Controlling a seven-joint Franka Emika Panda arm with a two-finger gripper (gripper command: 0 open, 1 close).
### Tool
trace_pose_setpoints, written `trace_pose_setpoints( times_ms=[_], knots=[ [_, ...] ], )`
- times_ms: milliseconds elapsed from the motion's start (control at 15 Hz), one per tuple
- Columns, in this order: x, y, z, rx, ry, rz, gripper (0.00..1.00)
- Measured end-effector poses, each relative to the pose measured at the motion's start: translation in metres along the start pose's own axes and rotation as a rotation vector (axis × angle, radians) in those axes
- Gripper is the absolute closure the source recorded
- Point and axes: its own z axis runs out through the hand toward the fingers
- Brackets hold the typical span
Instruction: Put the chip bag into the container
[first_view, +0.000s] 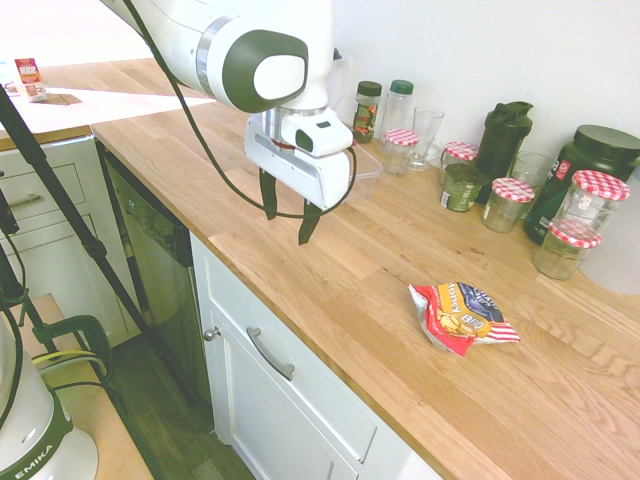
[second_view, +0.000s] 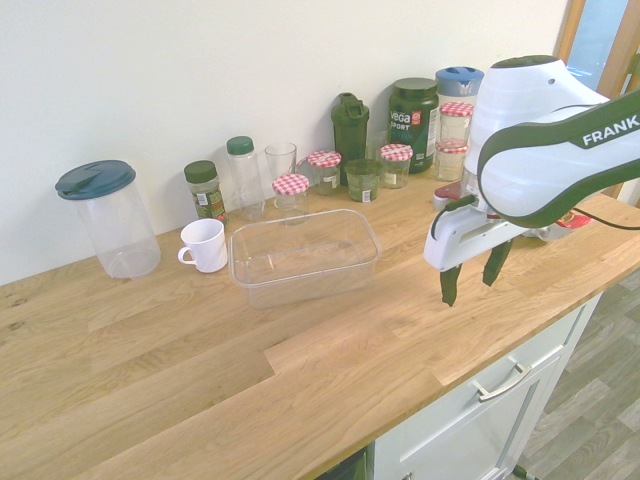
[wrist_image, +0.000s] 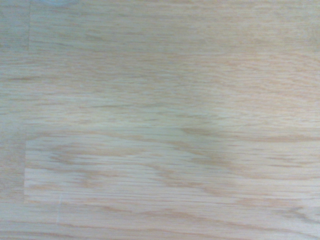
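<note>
In second exterior view, a mug (second_view: 204, 246) (white) stands beside the container (second_view: 305, 262).

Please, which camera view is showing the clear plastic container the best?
The second exterior view: the container appears there nearly whole, with rim and walls visible. In the first exterior view, the gripper and arm hide much of it. The wrist view shows a pale curved edge, too little to identify.

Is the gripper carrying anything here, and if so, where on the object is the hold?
Nothing is held: the gripper hangs above the counter with its jaws open, and the chip bag lies apart on the wood.
</note>
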Motion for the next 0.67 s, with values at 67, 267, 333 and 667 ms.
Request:
trace_pose_setpoints(
  times_ms=[67,267,333,667],
  knots=[
    [0.000,0.000,0.001,-0.001,-0.001,-0.001,0.00],
    [0.015,0.012,0.001,-0.017,0.018,0.005,0.00],
    [0.026,0.022,0.000,-0.030,0.042,0.015,0.00],
    [0.089,0.073,-0.006,-0.079,0.233,0.072,0.00]
  ],
)
